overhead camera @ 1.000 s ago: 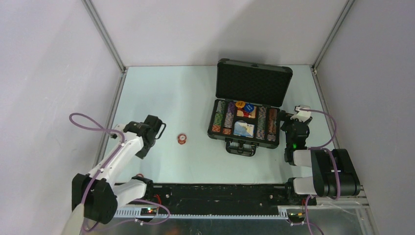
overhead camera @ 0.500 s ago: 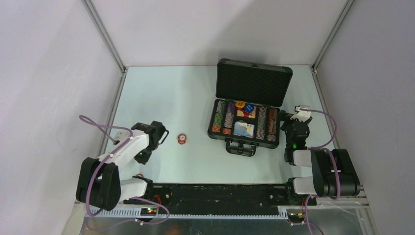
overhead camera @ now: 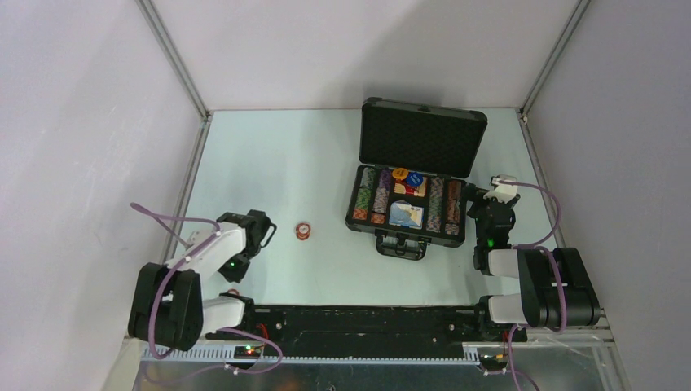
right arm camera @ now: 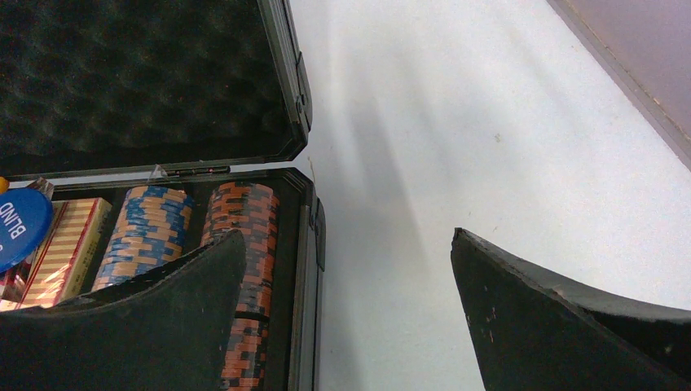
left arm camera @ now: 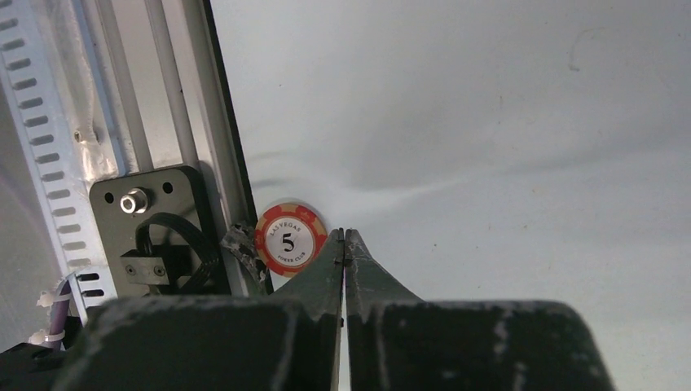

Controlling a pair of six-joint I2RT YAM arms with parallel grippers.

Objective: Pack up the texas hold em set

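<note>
The pale table (overhead camera: 326, 163) carries the open black case (overhead camera: 405, 231) on its far right part. The foam-lined lid (overhead camera: 422, 138) stands up at the back and the handle (overhead camera: 401, 245) faces me.

My right gripper (right arm camera: 346, 236) hangs just beside the case's right wall, spread as wide as it goes, with nothing between its fingers (right arm camera: 554, 326). In my wrist view one finger overlaps the case's right side and the other sits over bare table. My left gripper (overhead camera: 261, 230) is over the near left part of the table, well apart from the case, its fingers (left arm camera: 326, 269) pressed together on nothing.

Inside the case, chip rows (overhead camera: 444, 205) fill the slots on both sides. The red-white card box (right arm camera: 65, 252) lies in the middle compartment, with a blue disc (right arm camera: 20, 224) lettered BLIND overlapping it.

A small pile of red-white chips (overhead camera: 303, 231) rests on the open table between my left gripper and the case, touching neither. One more red-white chip (left arm camera: 289, 242), marked 5, lies flat beside the rail (left arm camera: 171, 98) at the table's near edge. It is just beside my closed fingertips and partly hidden behind one of them.
</note>
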